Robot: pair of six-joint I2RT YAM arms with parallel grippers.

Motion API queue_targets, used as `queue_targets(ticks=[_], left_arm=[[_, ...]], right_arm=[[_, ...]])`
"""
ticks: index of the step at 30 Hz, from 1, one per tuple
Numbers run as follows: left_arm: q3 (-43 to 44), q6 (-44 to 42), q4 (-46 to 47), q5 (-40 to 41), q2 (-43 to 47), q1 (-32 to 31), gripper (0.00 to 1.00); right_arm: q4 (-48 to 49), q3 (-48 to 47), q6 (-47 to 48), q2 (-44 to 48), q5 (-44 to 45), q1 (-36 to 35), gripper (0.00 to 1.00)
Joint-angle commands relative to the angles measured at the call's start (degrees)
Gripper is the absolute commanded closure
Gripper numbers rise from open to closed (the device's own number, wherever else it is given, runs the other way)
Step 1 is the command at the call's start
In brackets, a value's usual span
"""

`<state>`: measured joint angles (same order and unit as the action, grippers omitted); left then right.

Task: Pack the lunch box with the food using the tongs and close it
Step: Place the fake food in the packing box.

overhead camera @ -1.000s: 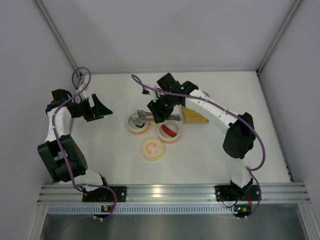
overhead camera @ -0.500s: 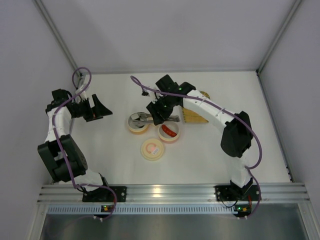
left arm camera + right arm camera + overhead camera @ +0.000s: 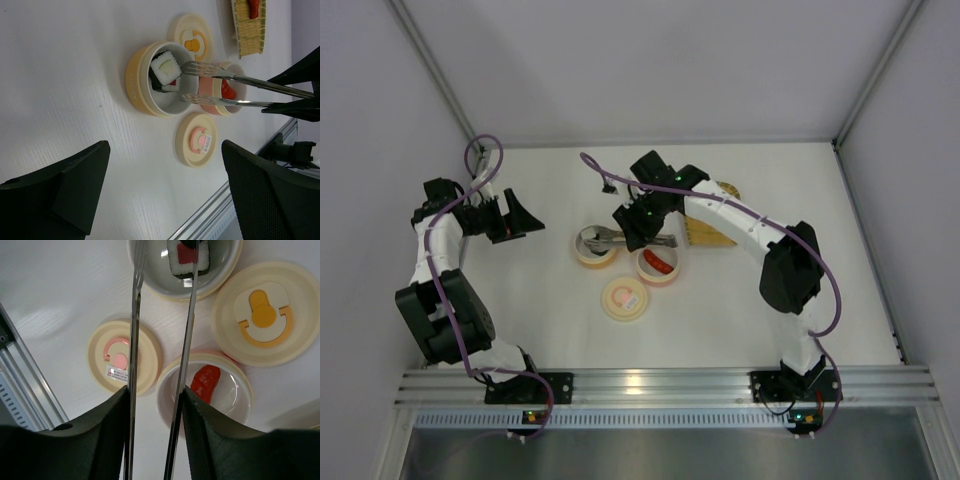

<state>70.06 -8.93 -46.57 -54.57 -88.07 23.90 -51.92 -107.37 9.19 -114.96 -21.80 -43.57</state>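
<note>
My right gripper is shut on the silver tongs, pressing both arms from outside. The tong tips stand apart over the yellow round lunch box bowl. A black-and-white sushi roll lies in that bowl, with one tong arm crossing above it. The pink bowl holds an orange-red piece. Another red piece lies on the woven yellow tray. My left gripper hangs open and empty at the far left.
Two loose lids lie on the table: one with an orange handle beside the yellow bowl, one with a pink handle nearer the front. The aluminium rail runs along the near edge.
My right arm has shifted slightly left with the tongs, which stay over the yellow bowl. The left arm has not moved.
</note>
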Motion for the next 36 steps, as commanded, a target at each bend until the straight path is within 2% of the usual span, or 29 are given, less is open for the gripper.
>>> queue_targets(ticks=[1, 9, 18, 23, 36], left_arm=[[0.51, -1.09, 1.39, -1.77, 0.09, 0.36, 0.02], [0.78, -1.27, 1.21, -1.59, -0.08, 0.36, 0.02], [0.87, -0.83, 1.57, -1.95, -0.43, 0.36, 0.02], [0.87, -0.74, 1.57, -1.95, -0.26, 0.36, 0.02], [0.69, -1.18, 1.65, -1.77, -0.52, 0.36, 0.02]], right_arm=[[2.44, -2.67, 0.3, -0.27, -4.21, -0.37, 0.57], [1.56, -3.81, 0.57, 0.17, -7.64, -0.9, 0.62], [1.21, -3.46, 0.92, 1.66, -9.05, -1.25, 0.63], [2.87, -2.14, -0.84, 2.37, -3.78, -0.37, 0.64], [5.07, 0.32, -1.9, 3.16, -0.88, 1.91, 0.6]])
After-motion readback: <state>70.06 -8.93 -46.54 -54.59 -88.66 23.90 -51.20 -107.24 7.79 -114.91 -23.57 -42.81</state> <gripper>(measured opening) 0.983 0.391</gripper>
